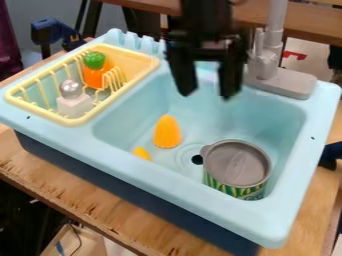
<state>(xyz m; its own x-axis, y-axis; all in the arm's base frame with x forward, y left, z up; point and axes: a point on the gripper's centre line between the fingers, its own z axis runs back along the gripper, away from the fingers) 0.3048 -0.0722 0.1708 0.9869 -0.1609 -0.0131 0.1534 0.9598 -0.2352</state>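
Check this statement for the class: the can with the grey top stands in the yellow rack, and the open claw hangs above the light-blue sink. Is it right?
Not quite. The can stands in the light-blue sink, not in the yellow rack, as the camera view shows. The open claw does hang above the sink.

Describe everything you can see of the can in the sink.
The can looks like metal: a round, dull grey top with a small lobe at its left edge, above a green and yellow patterned side. It stands apparently upright in the sink, right of the dark drain hole. Whether it touches the near wall, I can't tell. The gripper isn't touching it.
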